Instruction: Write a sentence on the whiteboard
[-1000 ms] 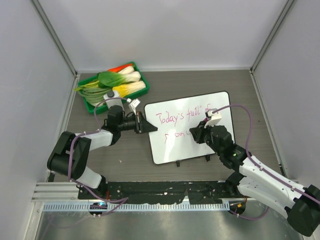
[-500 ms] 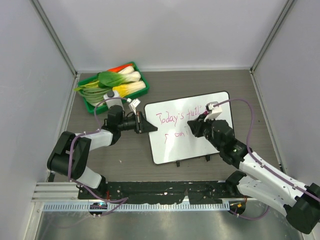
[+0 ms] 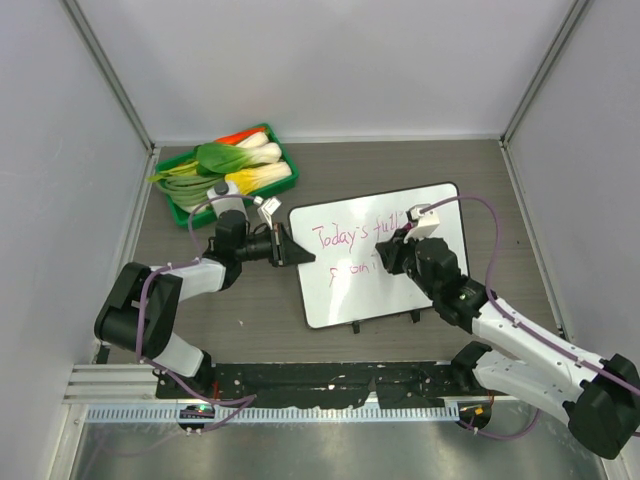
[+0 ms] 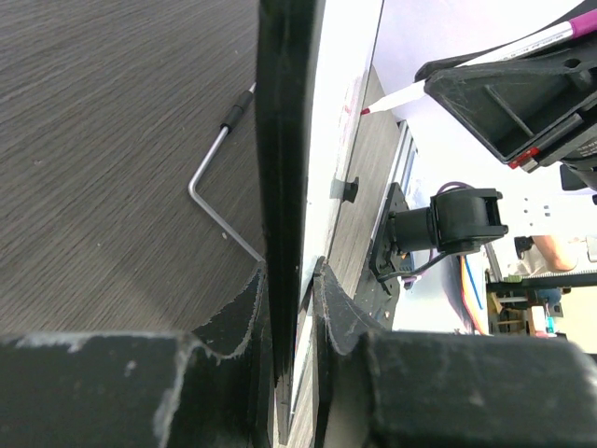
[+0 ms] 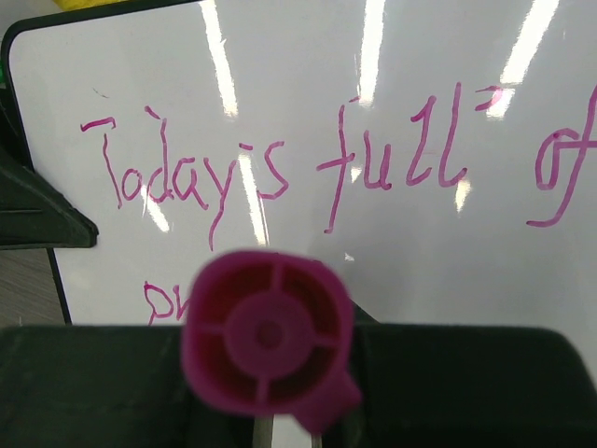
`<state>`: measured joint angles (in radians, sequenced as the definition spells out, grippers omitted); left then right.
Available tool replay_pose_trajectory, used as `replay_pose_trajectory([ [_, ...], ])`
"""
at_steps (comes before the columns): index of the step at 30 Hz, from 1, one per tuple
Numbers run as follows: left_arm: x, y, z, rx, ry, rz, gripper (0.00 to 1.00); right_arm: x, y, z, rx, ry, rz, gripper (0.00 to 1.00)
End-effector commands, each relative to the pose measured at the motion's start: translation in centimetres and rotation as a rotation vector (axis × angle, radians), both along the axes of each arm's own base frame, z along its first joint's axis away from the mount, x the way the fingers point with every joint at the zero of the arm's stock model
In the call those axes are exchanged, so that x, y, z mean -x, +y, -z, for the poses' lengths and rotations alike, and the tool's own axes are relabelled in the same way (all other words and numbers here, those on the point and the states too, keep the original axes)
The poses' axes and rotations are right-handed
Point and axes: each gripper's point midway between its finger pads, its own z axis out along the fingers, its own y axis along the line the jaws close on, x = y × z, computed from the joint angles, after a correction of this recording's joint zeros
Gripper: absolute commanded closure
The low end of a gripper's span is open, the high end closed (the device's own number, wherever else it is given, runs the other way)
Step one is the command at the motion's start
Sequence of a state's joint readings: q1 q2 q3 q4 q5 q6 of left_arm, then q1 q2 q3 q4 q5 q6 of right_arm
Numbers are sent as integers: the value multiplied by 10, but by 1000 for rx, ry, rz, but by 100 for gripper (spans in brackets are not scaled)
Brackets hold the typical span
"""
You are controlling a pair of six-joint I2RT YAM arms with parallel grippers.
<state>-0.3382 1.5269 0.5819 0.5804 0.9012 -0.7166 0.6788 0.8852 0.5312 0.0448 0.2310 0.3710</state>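
Note:
The whiteboard point(image 3: 335, 300) lies at mid-table, its black rim point(image 4: 284, 140) clamped at the left edge by my shut left gripper point(image 3: 287, 250) point(image 4: 291, 273). The sentence point(image 3: 345, 238) point(image 5: 280, 173) in pink script reads "Today's full of", and a second line starts below it point(image 5: 163, 301), partly hidden. My right gripper point(image 3: 388, 256) point(image 5: 272, 387) is shut on a pink marker point(image 5: 269, 341), seen end-on, over that second line. In the left wrist view the marker's tip point(image 4: 392, 97) points at the board's face. Whether the tip touches the board is unclear.
A green tray point(image 3: 283, 152) of vegetables stands at the back left, just behind the left gripper. A bent metal rod point(image 4: 216, 182) lies on the wood-grain table beside the board's edge. Grey walls close in on three sides.
My right gripper has shifted the marker a little up and toward the board's far edge. The left gripper and the board have stayed put.

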Motion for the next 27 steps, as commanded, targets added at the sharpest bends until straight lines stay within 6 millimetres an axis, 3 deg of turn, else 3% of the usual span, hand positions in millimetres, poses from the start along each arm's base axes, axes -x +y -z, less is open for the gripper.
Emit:
replay_pose_trajectory([
  [1, -14, 16, 43, -162, -7, -97, 100, -5, -2, -3, -6, -32, 27, 98],
  [7, -15, 16, 42, -163, -13, -99, 100, -5, -9, 9, 21, -8, 58, 99],
  [17, -15, 16, 42, -162, -14, -98, 100, 8, -14, -37, -98, -85, 50, 99],
  [27, -15, 16, 42, -164, -11, -97, 100, 15, -20, -26, -143, -51, 74, 99],
])
